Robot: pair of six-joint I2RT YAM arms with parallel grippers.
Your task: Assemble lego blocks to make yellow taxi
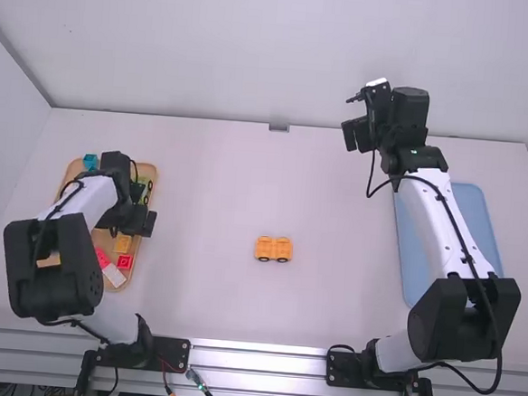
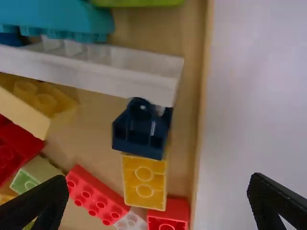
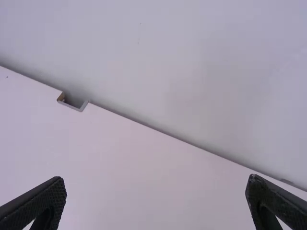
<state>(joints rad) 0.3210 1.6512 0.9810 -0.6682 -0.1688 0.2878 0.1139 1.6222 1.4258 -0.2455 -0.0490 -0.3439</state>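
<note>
White table (image 1: 339, 294), plain pale wall (image 1: 256, 52) behind. The left gripper (image 2: 158, 178) stands above the right-hand side of the wooden tray (image 2: 199, 139); its fingers are spread wide and nothing is held between them.

Beneath it, loose stock: a yellow brick (image 2: 144, 184) with a dark blue piece (image 2: 139, 129) at its end — whether the two are joined cannot be told. Around them lie a long white piece (image 2: 91, 69), a teal piece (image 2: 67, 19), a red brick (image 2: 93, 196) and, near the tray's edge, a smaller red brick (image 2: 168, 215).

Farther out, the partly built taxi (image 1: 274, 249) is upright on its wheels near the middle of the table, well apart from both grippers. It is yellow-orange, with a low gap in the middle of its top. The right gripper (image 3: 156, 179) is over the far part of the table, fingers likewise wide apart, holding nothing. A blue tray (image 1: 488, 236) lies beside and partly under the right arm (image 1: 440, 210).

Finding: the step in hand appears to be choosing the next part, probably the yellow brick. The next move calls for lowering the left gripper squarely over that brick, closing on its sides and carrying it to the taxi. Risk noted — close neighbours may foul the fingers, or the dark blue piece may come up too.
</note>
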